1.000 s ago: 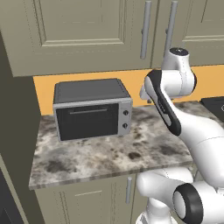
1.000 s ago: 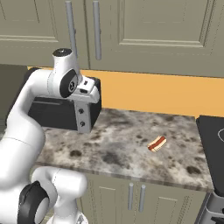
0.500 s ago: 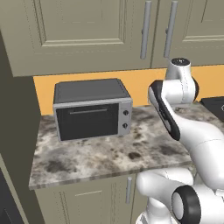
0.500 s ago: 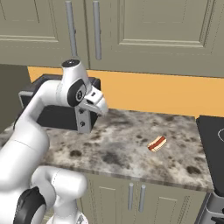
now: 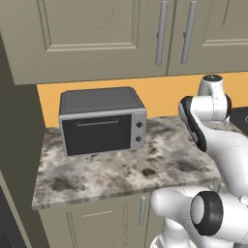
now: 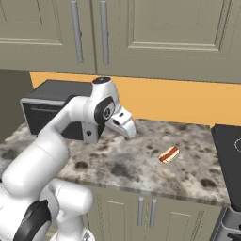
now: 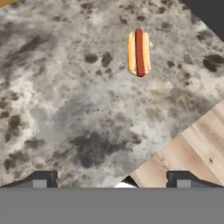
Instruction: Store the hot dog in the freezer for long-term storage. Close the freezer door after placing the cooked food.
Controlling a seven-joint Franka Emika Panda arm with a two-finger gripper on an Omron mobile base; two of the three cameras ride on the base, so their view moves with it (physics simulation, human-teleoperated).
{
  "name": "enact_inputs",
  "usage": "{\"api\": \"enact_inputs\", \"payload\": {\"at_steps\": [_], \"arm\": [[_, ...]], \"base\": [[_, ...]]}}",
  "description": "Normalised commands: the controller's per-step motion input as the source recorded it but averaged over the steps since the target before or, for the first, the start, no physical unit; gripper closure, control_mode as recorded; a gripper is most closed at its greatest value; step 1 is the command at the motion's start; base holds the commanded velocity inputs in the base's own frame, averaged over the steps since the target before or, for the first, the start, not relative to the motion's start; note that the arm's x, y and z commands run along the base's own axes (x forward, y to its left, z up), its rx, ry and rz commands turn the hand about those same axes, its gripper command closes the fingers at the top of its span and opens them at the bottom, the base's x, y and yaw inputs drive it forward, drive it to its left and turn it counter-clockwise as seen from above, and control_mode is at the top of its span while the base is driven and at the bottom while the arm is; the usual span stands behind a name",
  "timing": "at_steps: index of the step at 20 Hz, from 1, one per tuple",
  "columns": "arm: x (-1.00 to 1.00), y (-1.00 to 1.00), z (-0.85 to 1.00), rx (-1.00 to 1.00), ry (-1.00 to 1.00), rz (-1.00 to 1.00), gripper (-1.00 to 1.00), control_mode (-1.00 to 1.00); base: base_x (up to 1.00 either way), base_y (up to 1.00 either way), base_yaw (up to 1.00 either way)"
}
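Observation:
The hot dog (image 6: 169,154), a small tan bun with a red-orange sausage, lies alone on the speckled counter to the right of my arm. In the hand view the hot dog (image 7: 139,52) is near the top, right of centre, lengthwise up and down. My gripper (image 7: 111,181) hangs well above the counter, open, its two dark fingertips (image 7: 41,179) far apart with nothing between them. From the right base view the gripper (image 6: 128,130) sits left of the hot dog and higher. The freezer and its door are out of view.
A grey-and-black countertop oven (image 5: 101,121) stands at the counter's back left. A dark cooktop (image 6: 230,155) borders the counter on the right. Cabinets with bar handles (image 6: 89,33) hang overhead. The counter's front edge and wooden floor (image 7: 192,148) appear in the hand view.
The arm has swung right, carrying the hand from in front of the oven out over the counter toward the hot dog. The hot dog and oven have stayed put.

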Motion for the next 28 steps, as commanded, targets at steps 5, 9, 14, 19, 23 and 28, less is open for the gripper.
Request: {"api": "enact_inputs", "payload": {"at_steps": [5,9,14,19,23,28], "arm": [[0.07,-0.74,-0.32,0.05,0.14,-0.07,-1.0,-1.0],[0.11,-0.81,-0.29,0.1,0.17,-0.03,-1.0,-1.0],[0.07,-0.66,-0.22,0.12,0.13,-0.01,-1.0,-1.0],[0.08,-0.32,-0.22,0.1,0.02,0.0,-1.0,-1.0],[0.24,-0.17,-0.36,0.03,0.0,0.0,-1.0,-1.0],[0.27,-0.2,-0.35,0.0,0.0,0.01,-1.0,-1.0]], "base": [[0.0,0.0,0.0],[0.0,0.0,0.0],[0.0,0.0,0.0],[0.0,0.0,0.0],[0.0,0.0,0.0],[0.0,0.0,0.0]]}}
